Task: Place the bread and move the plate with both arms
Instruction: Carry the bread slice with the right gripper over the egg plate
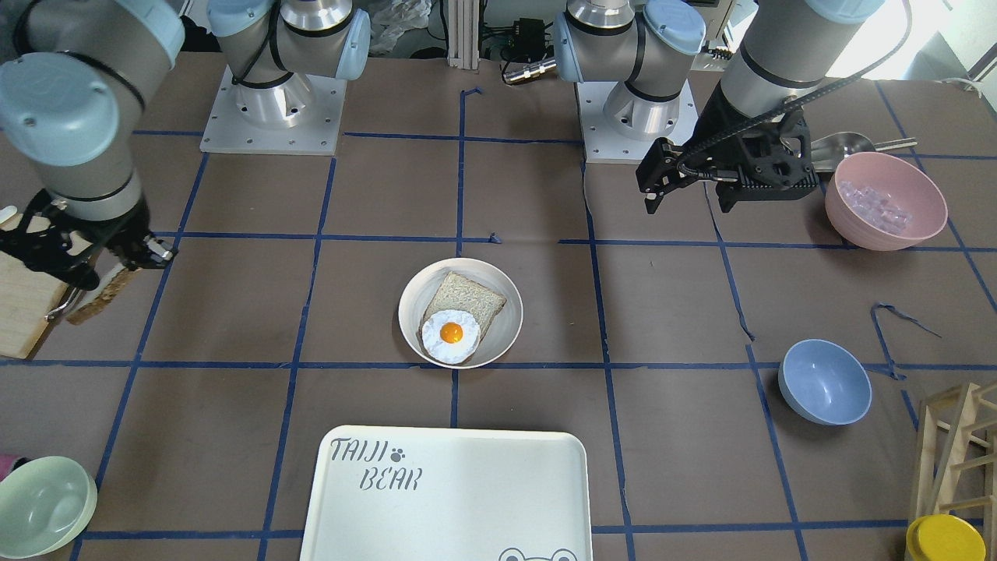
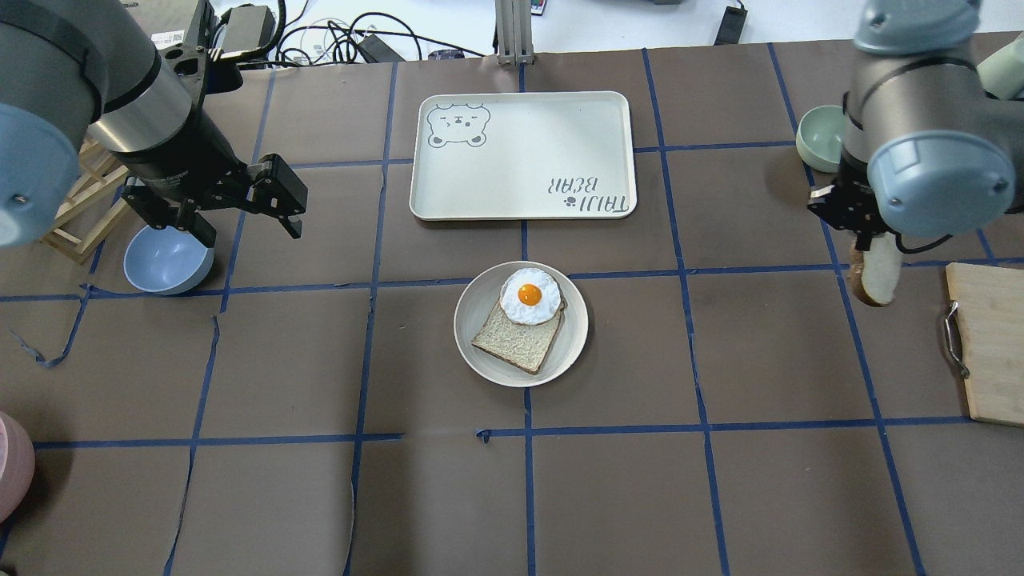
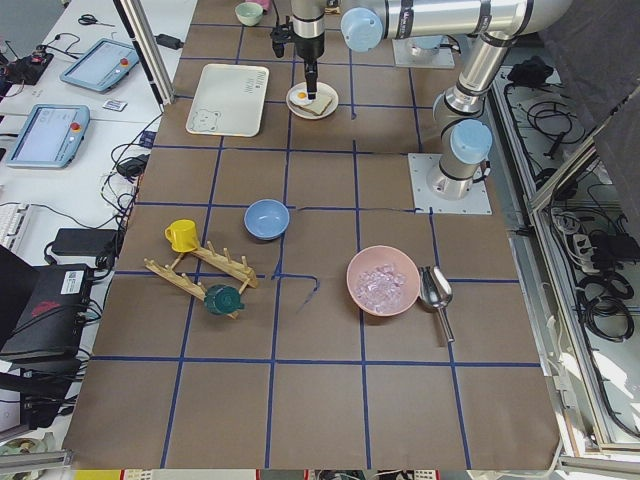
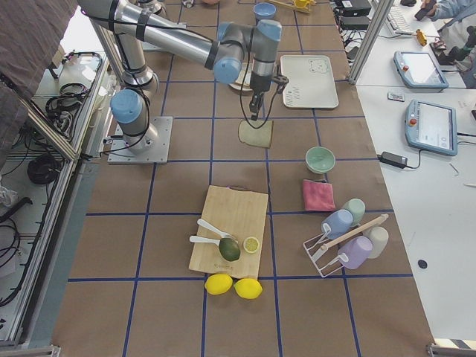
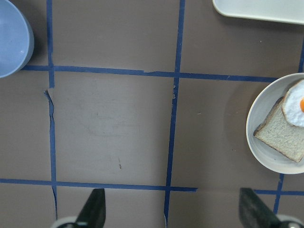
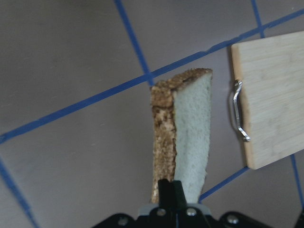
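Observation:
The bread (image 2: pixel 876 276), pale crumb with a dark brown crust, hangs on edge from my right gripper (image 2: pixel 868 244), which is shut on its top edge just left of the cutting board. It also shows in the right wrist view (image 6: pixel 190 142) and the front view (image 1: pixel 101 296). The round off-white plate (image 2: pixel 480 352) sits at the table's middle and holds a tan speckled slice (image 2: pixel 512 336) with a fried egg (image 2: pixel 530 296) on it. My left gripper (image 2: pixel 246 230) is open and empty, up in the air far left of the plate (image 5: pixel 259 142).
The white TAIJI BEAR tray (image 2: pixel 520 156) lies just beyond the plate. A wooden cutting board (image 2: pixel 988 344) is at the right edge, a green bowl (image 2: pixel 818 136) behind my right arm. A blue bowl (image 2: pixel 164 260) sits under my left arm; a pink bowl (image 1: pixel 884 199) is near its base.

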